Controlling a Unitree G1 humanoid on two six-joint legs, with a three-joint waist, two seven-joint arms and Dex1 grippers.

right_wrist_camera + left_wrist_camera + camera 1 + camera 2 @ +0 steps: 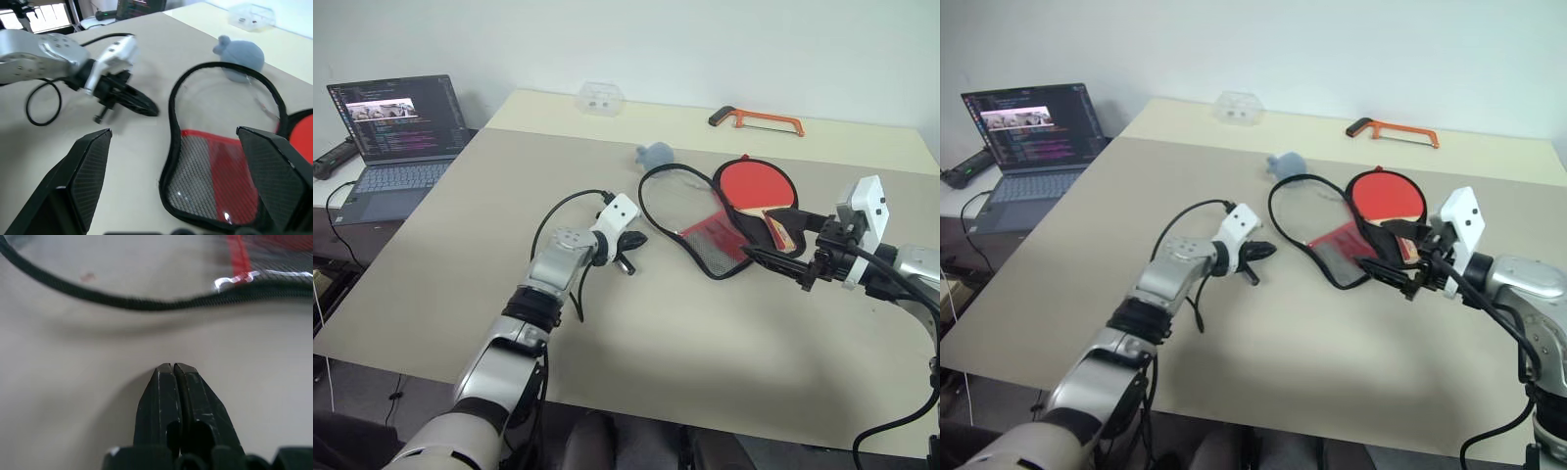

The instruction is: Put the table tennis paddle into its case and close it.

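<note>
No legible text or labels anywhere.

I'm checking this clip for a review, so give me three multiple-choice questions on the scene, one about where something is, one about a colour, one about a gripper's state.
1. Where is the paddle?
A. on the open case
B. on the laptop
C. in the left gripper

2. What colour is the hacksaw frame?
A. blue
B. orange
C. green

3. How is the left gripper?
A. open wide
B. shut on the paddle
C. shut, holding nothing

Answers: 1 A, the red face lies over the case's far flap. 2 B, the frame at the far table edge is orange. 3 C, its fingers meet above bare table, short of the case edge.
</note>
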